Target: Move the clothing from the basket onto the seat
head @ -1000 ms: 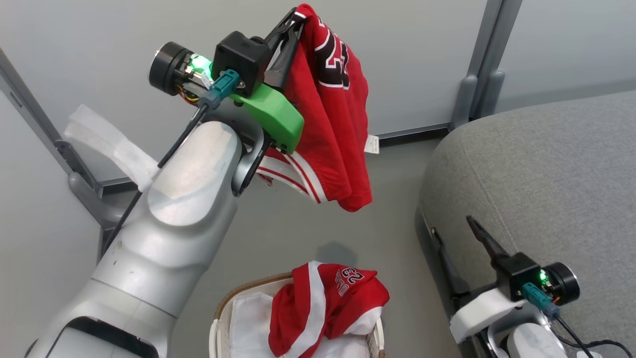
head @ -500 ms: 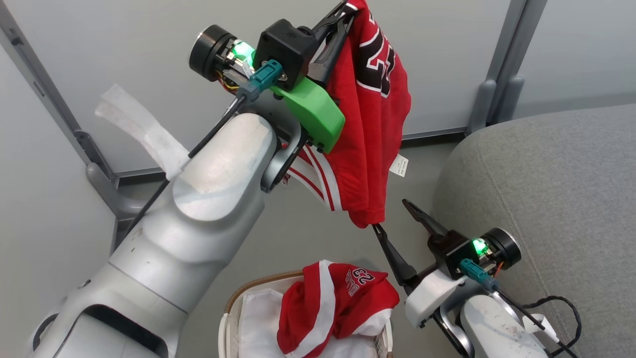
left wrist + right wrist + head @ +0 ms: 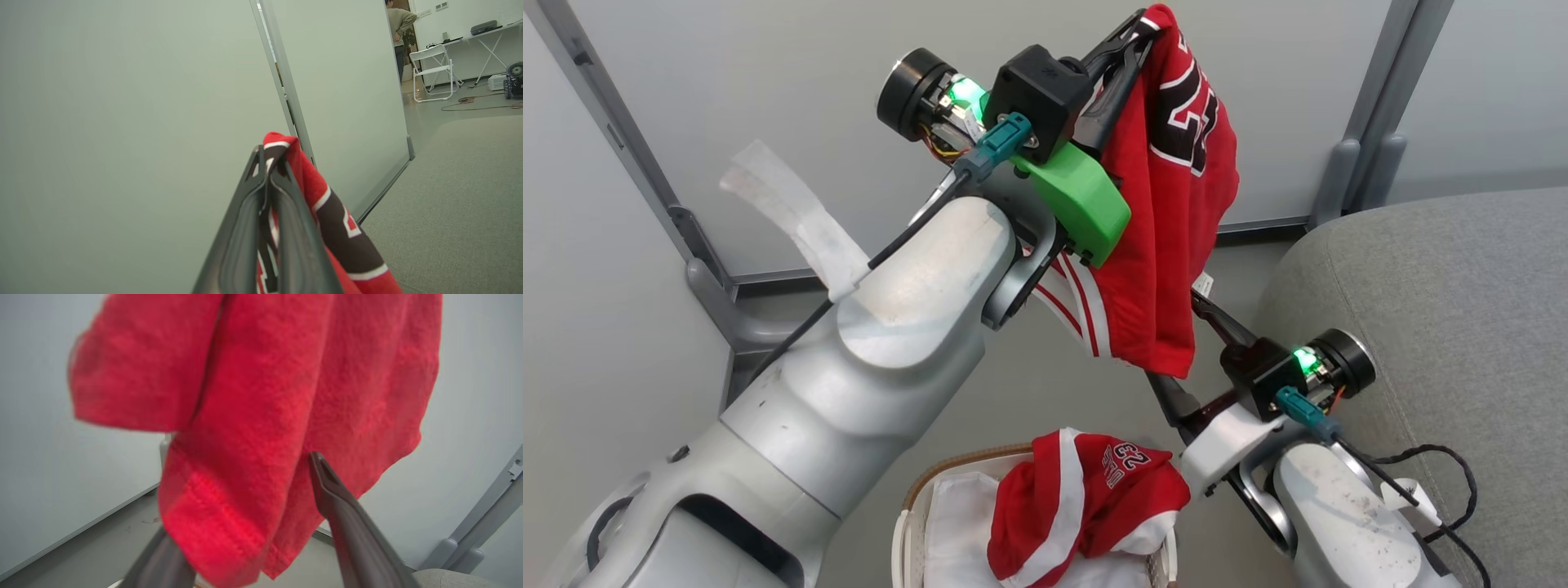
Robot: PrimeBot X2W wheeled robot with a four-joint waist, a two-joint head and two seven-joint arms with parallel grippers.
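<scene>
the left gripper point(image 3: 1131, 37), fingers pressed together, pinches the top edge of a red basketball garment with white trim point(image 3: 1168, 245) so it hangs free. the right gripper point(image 3: 1186, 349), spread, straddles its lower hem, probably to steady it toward the grey fabric sofa point(image 3: 1421, 327) beside it. below both, a second red garment point(image 3: 1086, 506) lies in the white brown-rimmed basket point(image 3: 923, 490).

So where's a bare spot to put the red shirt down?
The grey sofa is bare from its rounded edge rightwards, room for the red shirt. The floor between the basket and the wall panel is free too. Crowded: the basket, heaped with the other red garment, and beside the sofa's edge, where the right arm and its cable sit.
</scene>
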